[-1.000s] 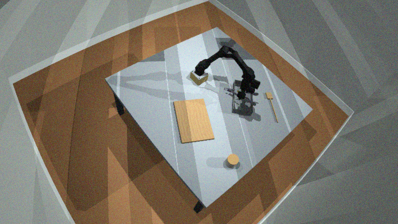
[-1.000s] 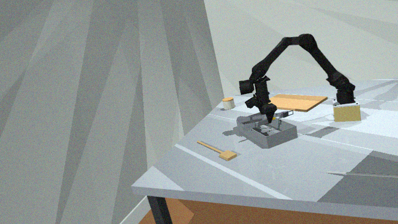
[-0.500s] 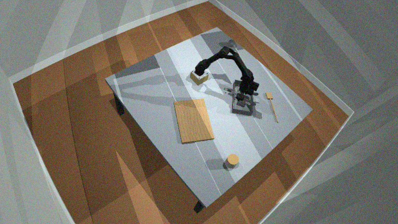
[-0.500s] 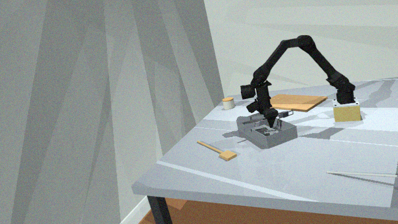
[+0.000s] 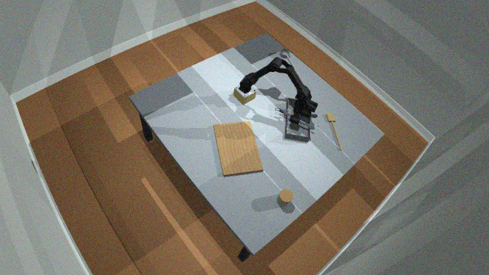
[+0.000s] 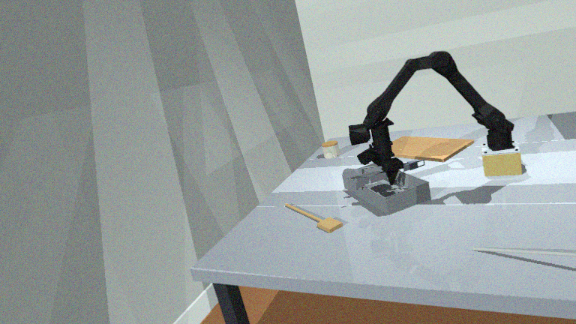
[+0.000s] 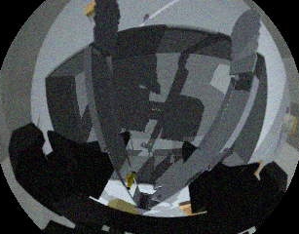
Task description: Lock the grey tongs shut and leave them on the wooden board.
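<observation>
The grey tongs (image 5: 305, 125) (image 6: 414, 164) (image 7: 224, 117) lie open in a V across the dark grey roasting tin (image 5: 297, 137) (image 6: 399, 203) (image 7: 168, 41). In the wrist view their hinge end is at the bottom and their spread tips at the top. My gripper (image 6: 391, 180) (image 7: 156, 140) is partly open and points down into the tin, over the hinge half of the tongs, one finger by each arm. Whether the fingers touch the arms is hard to tell. The wooden board (image 5: 237, 149) (image 6: 429, 148) lies flat apart from the tin, with nothing on it.
A wooden spatula (image 5: 330, 117) (image 6: 330, 223) lies beyond the tin. A jar with a wooden lid (image 5: 286, 195) (image 6: 330, 151) stands past the board. My arm's base sits on a yellow block (image 5: 244, 97) (image 6: 502, 164). A thin pale tool (image 6: 526, 251) lies near the table edge.
</observation>
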